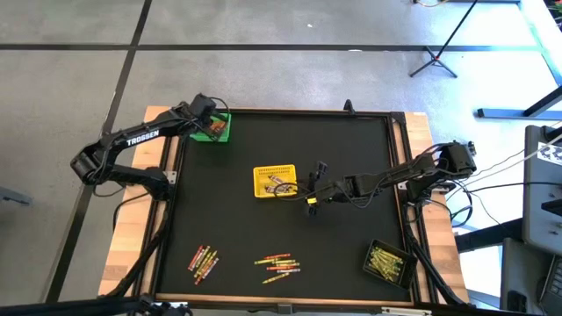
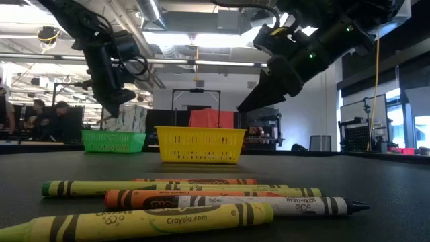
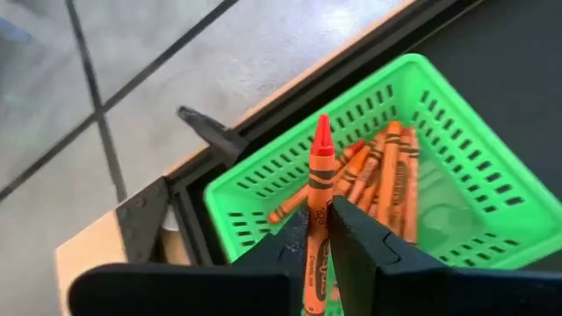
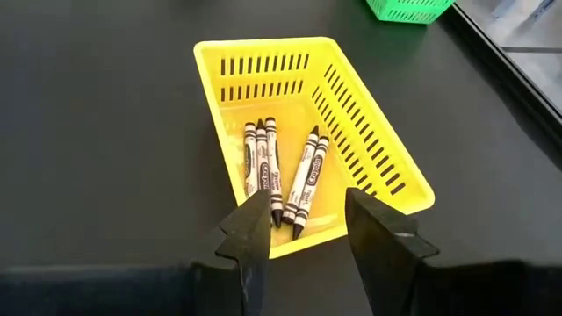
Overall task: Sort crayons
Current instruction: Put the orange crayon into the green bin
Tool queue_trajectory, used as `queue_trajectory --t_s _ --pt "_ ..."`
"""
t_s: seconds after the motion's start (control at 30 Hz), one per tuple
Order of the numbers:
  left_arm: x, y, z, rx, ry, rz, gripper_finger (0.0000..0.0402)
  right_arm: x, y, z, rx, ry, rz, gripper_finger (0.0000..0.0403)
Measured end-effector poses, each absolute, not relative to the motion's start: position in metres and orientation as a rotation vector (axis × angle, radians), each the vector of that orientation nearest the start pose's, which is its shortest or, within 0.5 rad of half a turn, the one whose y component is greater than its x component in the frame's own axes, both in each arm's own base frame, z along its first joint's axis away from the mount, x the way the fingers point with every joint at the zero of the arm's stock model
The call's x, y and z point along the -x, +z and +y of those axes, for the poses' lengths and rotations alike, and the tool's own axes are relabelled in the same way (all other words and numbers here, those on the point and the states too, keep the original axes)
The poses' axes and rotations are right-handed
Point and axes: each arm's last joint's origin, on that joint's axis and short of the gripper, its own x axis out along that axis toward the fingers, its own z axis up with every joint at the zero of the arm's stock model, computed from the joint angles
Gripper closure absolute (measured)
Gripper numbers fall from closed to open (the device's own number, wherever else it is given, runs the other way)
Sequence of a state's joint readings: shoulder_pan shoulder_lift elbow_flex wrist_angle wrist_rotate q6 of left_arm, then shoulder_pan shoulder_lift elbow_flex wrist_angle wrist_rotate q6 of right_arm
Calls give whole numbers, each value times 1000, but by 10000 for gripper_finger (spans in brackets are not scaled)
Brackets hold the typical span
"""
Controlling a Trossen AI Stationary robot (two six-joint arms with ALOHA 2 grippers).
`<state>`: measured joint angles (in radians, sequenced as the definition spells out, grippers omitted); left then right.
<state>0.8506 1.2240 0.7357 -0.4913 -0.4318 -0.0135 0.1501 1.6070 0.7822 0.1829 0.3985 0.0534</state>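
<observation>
The left hand [image 3: 318,241] pinches an orange crayon [image 3: 320,175] over the green basket [image 3: 492,175]. Dropped crooked, it might bounce out. The right hand [image 4: 307,230] is spread and empty.

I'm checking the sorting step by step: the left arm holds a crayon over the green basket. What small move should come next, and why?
Probably open the left gripper and let the red-orange crayon drop. It is pinched between the fingers, pointing over the green basket, where orange crayons already lie. The right gripper hangs open over the yellow basket.
</observation>
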Motion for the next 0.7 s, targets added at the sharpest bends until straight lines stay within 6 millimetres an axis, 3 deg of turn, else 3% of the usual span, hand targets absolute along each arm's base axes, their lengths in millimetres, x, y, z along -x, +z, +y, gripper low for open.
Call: queue_trajectory --t_s 0.3,0.47,0.7 --pt "-144 211 177 297 1112 980 301 -314 171 37 68 -246 608 258" --pt "-166 209 157 365 776 942 297 -314 171 38 23 -222 604 258" --pt "-197 207 109 419 374 955 296 -318 176 44 -42 -118 553 258"
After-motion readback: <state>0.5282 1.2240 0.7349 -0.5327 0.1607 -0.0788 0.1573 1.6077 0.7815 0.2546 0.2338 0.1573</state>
